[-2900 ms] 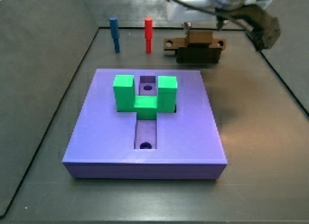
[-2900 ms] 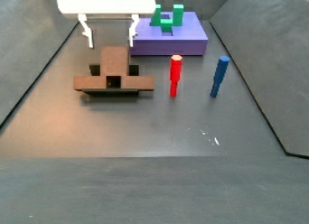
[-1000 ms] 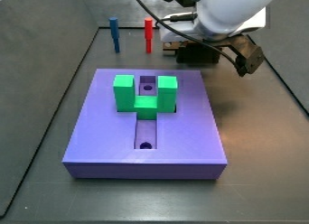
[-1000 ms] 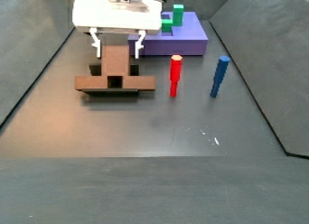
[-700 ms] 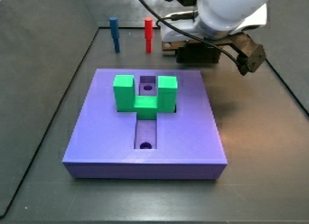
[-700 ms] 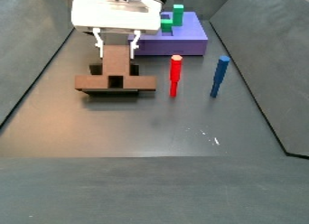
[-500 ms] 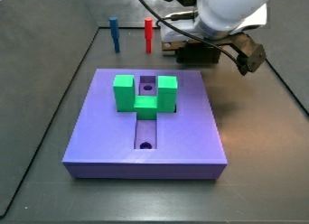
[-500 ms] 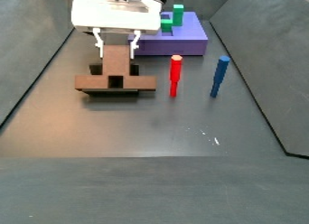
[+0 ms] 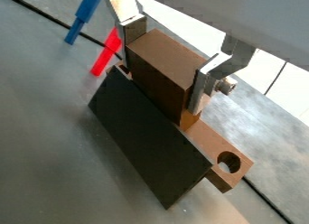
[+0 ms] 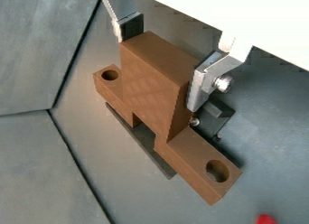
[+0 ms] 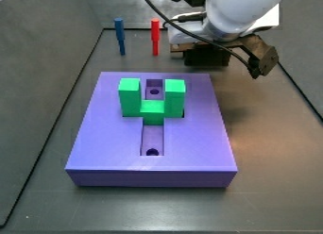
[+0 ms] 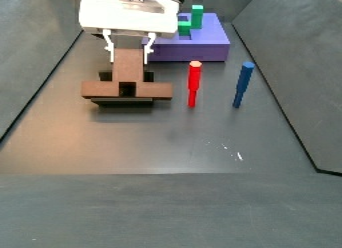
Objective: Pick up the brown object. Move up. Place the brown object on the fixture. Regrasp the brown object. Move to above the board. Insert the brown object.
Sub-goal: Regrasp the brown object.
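Between gripper [image 9: 182, 70] jaws, brown object [image 9: 167, 72]

Lavender board [image 11: 151, 125], green block [image 11: 153, 96] (red [image 12: 194, 83] and blue pegs [image 12: 243, 84]), gripper [image 12: 127, 50] overhead

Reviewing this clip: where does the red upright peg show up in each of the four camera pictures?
Wrist view: the red upright peg lies beyond the gripper, next to the blue upright peg.
Wrist view: only a red sliver at the frame corner, likely the peg.
Side view: it stands behind the purple slab, right of the blue peg.
Side view: it stands mid-frame, left of the blue peg.
Shared landmark: the blue peg beside it.
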Robot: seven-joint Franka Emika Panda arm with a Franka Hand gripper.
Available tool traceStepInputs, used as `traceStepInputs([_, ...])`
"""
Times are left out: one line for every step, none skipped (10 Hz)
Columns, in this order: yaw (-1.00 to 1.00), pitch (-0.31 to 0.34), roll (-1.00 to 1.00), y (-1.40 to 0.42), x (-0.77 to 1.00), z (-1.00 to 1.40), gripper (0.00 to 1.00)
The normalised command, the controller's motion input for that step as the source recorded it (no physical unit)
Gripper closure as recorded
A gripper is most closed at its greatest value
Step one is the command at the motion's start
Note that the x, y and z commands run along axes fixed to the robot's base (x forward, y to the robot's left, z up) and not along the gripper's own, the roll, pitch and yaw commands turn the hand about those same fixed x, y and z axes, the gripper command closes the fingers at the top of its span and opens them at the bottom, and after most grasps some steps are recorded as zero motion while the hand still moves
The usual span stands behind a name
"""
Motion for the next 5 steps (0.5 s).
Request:
traceStepInputs([0.00,0.000,0.00,0.00,0.00,0.00,1.00])
traceStepInputs([0.00,0.000,0.00,0.00,0.00,0.00,1.00])
traceStepInputs([0.00,0.000,0.00,0.00,0.00,0.00,1.00])
traceStepInputs([0.00,0.000,0.00,0.00,0.00,0.00,1.00])
traceStepInputs([0.00,0.000,0.00,0.00,0.00,0.00,1.00])
